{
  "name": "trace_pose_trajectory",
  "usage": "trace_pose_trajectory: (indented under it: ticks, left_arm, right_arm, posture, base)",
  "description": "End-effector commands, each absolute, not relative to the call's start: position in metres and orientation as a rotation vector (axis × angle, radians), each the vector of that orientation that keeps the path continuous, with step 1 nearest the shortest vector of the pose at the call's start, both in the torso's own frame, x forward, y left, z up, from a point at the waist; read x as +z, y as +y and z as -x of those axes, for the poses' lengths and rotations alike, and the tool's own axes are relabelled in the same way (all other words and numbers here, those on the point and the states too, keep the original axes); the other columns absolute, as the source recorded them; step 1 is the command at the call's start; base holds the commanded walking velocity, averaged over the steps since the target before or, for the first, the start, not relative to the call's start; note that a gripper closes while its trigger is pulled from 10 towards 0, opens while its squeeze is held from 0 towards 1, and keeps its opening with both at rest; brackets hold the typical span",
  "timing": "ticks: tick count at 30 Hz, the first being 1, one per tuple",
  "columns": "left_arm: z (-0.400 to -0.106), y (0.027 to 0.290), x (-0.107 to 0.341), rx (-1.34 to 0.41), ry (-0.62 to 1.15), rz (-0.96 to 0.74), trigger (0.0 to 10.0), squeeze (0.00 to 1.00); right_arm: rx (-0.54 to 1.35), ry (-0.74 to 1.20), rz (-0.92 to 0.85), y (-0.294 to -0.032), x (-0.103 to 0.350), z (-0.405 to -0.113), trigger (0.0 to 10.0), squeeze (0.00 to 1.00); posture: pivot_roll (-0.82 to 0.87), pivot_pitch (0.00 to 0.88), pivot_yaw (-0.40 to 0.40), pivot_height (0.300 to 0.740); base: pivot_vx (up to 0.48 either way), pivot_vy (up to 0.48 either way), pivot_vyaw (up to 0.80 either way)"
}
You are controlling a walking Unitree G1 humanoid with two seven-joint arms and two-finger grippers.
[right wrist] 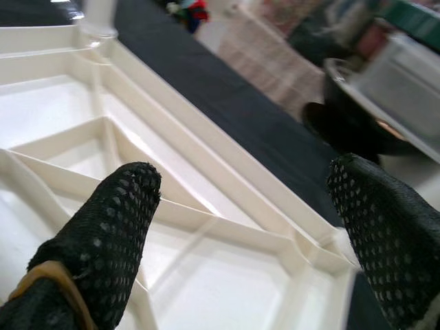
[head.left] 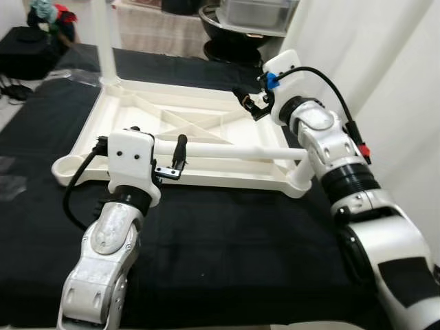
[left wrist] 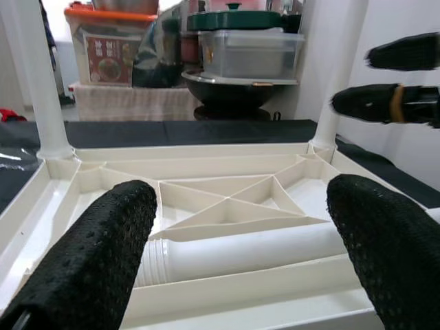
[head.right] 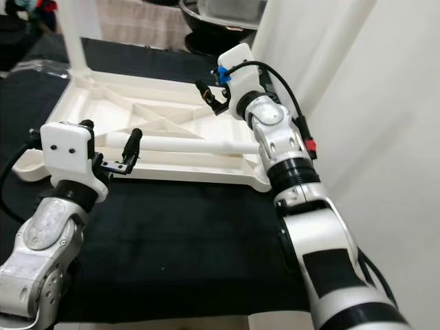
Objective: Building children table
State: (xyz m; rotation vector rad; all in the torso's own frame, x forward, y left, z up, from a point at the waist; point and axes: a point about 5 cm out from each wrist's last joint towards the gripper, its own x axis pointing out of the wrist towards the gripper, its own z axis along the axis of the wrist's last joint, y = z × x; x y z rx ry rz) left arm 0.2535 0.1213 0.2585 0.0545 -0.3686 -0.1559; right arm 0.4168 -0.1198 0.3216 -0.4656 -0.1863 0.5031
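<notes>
A white children's table top lies upside down on a black mat, ribs facing up. One white leg stands upright in its far left corner. A loose white leg lies across the near part of the top, its far end by the near right corner socket. My left gripper hovers open over the near edge, its fingers straddling the loose leg's threaded end without gripping. My right gripper is open and empty above the far right part of the top, over the ribs.
The black mat covers the table around the top. A white curtain hangs close on the right. At the back stand a dark pot, a clear lidded box and an orange-lidded bin; a black bag sits far left.
</notes>
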Motion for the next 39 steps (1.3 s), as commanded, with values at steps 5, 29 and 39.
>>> trace_pose_trajectory:
  ticks: [5, 29, 39]
  left_arm:
    - [-0.248, 0.111, 0.254, -0.207, -0.336, -0.036, 10.0, 0.0]
    - [-0.236, 0.092, 0.249, -0.274, -0.289, 0.01, 10.0, 0.0]
    - [-0.23, 0.086, 0.249, -0.275, -0.282, 0.026, 10.0, 0.0]
  right_arm:
    - [0.869, -0.039, 0.571, -0.099, 0.32, -0.409, 10.0, 0.0]
    - [0.873, 0.133, 0.873, -0.067, 0.328, -0.41, 10.0, 0.0]
    - [0.79, 0.179, 0.973, -0.065, 0.316, -0.413, 10.0, 0.0]
  posture:
    - [-0.02, 0.269, -0.214, 0.74]
    - [-0.02, 0.295, -0.224, 0.74]
    - [-0.04, 0.317, -0.247, 0.74]
  base:
    - [0.0, 0.0, 0.0]
    - [0.0, 0.0, 0.0]
    - [0.0, 0.0, 0.0]
